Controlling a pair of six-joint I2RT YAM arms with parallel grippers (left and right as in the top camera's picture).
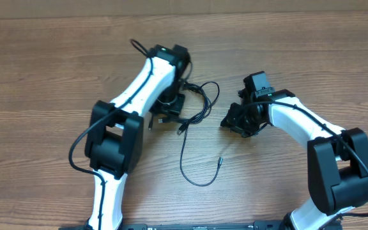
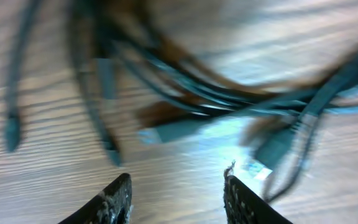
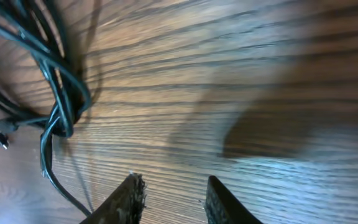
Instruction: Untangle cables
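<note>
Cables [image 1: 207,105] lie in a loose knot on the wooden table [image 1: 299,51], btwn the 2 pincers.

L pincer [image 1: 168,107] points down at the knot's near edge. In its wrist view the 2 fingers [image 2: 118,200] stand apart w/ only bare wood in the gap, gripping nothing. Just ahead of the tips, badly blurred, several cables cross each other. A flat grey plug [image 2: 178,129] lies straight ahead, and a 2nd plug [image 2: 271,150] lies ahead toward the R-hand finger. Whether the tips touch the wood: can't tell, too blurred.

R pincer [image 1: 233,120] sits low over the table just beside the knot's opposite edge, apart from it. Its fingers [image 3: 131,198] are parted too, w/ bare wood btwn them and nothing held. In its wrist view the cables bunch ahead and to the L of the tips, crossing at 1 tight spot [image 3: 59,106]. A small plug [image 3: 2,132] lies further L.

1 long cable [image 1: 183,153] runs out of the knot toward the robot's base and curls into a loop. It ends in a free tip [image 1: 220,160] on the base side of R pincer, near it but not touching.
</note>
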